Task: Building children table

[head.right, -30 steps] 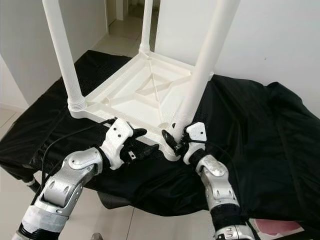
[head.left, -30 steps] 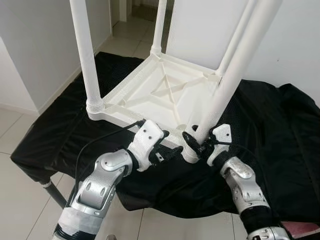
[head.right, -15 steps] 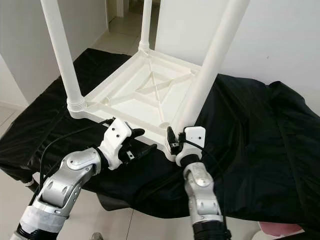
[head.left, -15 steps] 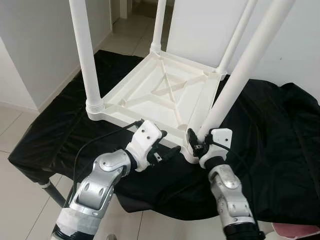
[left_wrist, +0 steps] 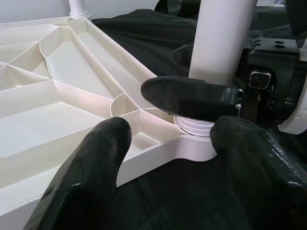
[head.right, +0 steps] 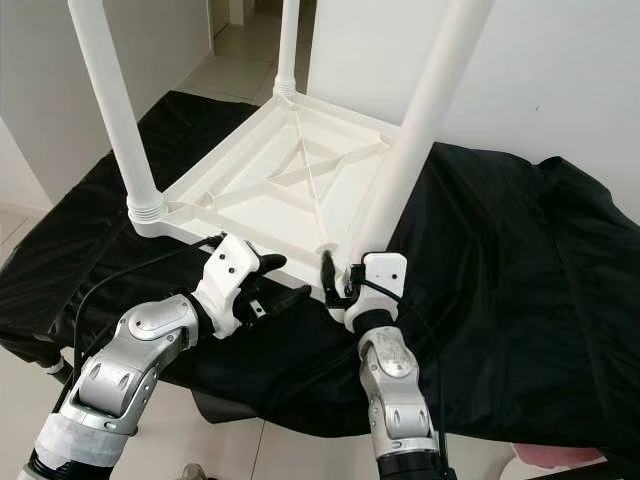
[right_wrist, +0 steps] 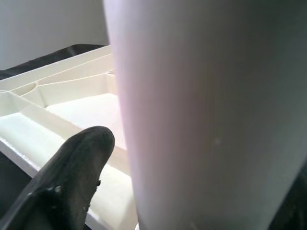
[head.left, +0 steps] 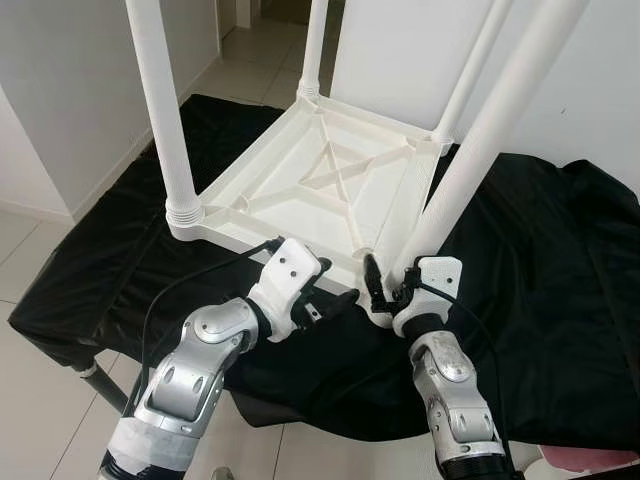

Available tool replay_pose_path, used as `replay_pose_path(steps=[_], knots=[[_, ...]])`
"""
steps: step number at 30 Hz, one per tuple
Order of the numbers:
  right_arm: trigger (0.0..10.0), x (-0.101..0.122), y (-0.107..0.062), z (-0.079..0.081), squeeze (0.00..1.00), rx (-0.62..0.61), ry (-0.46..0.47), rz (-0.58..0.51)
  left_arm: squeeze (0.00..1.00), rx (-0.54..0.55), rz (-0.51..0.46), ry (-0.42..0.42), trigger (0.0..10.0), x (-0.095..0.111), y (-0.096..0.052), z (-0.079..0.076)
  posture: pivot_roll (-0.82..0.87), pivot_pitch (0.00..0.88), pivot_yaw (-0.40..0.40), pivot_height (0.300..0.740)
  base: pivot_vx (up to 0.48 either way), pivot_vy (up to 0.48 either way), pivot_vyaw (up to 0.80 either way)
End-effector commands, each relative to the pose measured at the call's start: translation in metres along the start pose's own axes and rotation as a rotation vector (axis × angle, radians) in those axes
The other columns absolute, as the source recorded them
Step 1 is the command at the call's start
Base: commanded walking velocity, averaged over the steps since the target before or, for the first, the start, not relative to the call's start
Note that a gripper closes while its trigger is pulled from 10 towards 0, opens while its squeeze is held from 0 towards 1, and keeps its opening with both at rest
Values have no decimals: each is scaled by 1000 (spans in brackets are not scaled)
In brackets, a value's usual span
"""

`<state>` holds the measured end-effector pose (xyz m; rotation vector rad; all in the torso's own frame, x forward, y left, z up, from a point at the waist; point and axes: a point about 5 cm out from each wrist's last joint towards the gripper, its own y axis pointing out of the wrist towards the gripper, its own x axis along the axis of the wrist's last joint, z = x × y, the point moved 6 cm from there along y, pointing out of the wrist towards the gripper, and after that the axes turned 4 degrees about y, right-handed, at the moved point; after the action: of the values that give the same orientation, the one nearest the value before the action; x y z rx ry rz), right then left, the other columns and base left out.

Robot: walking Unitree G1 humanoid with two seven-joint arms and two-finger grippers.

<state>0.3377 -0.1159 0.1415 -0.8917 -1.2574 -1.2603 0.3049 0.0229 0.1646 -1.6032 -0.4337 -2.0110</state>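
The right gripper is open around the base of the near leg [head.left: 470, 170], which stands in the upturned tabletop [head.left: 330, 190]'s corner socket; the left gripper [head.left: 325, 303], fingers apart, hovers by that edge.

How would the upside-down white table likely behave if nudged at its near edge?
The table is probably light and stiff: thin ribbed plastic. On the loose black cloth it may slide, bunching the fabric. The legs stand tall, so a push high on the near leg, its base between the right gripper's open fingers, would likely tip it.
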Motion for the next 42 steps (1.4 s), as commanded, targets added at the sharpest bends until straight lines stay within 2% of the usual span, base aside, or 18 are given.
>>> replay_pose_path(steps=[1,2,3,5,6,7,10,12,15,18,26,33,34,35,42], knots=[[10000,1,-3,-2,1000,12,-1,5,0,22,4,-6,10000,0,1,0,41,41,-92,740,0,0,0],[10000,1,-3,-2,1000,32,0,8,0,19,4,-7,10000,0,1,-1,39,42,-88,740,0,0,0],[10000,1,-4,-3,847,50,-5,17,0,16,5,-8,10000,-1,1,-2,39,42,-88,740,0,0,0],[10000,1,-5,-4,847,74,-7,25,0,12,5,-9,10000,-1,0,-3,32,42,-84,740,0,0,0],[10000,1,-5,-4,0,110,-24,30,0,8,6,-12,10000,-1,0,-3,25,46,-77,740,0,0,0],[10000,1,-5,-4,0,110,-24,30,0,8,6,-12,10000,-1,0,-3,25,46,-77,740,0,0,0],[10000,3,-5,-4,0,259,-70,54,0,-3,12,-5,10000,-1,0,-3,27,51,-74,740,0,0,0],[10000,3,-5,-4,0,259,-70,54,0,-3,12,-5,10000,-1,0,-3,27,51,-74,740,0,0,0],[10000,2,-5,-8,0,330,-100,82,0,-4,16,3,10000,-2,0,-3,30,48,-75,740,0,0,0],[10000,-4,-4,-11,0,457,-133,139,0,21,16,-1,10000,-2,-3,0,54,48,-88,740,0,0,0],[9922,-7,6,-13,0,544,-194,168,0,54,16,-4,10000,-2,-5,5,67,53,-101,740,0,0,0],[10000,-10,13,-13,0,570,-207,181,0,70,12,-2,10000,-1,-5,6,84,44,-116,740,0,0,0],[2314,-11,13,-12,0,579,-209,185,0,71,12,-3,10000,-1,-6,6,86,41,-117,740,0,0,0],[0,-12,12,-11,0,590,-208,187,0,71,14,-4,10000,-2,-6,5,89,43,-116,740,0,0,0],[0,-18,8,-11,0,629,-187,198,0,65,17,-1,10000,-2,-7,5,96,47,-116,740,0,0,0]])
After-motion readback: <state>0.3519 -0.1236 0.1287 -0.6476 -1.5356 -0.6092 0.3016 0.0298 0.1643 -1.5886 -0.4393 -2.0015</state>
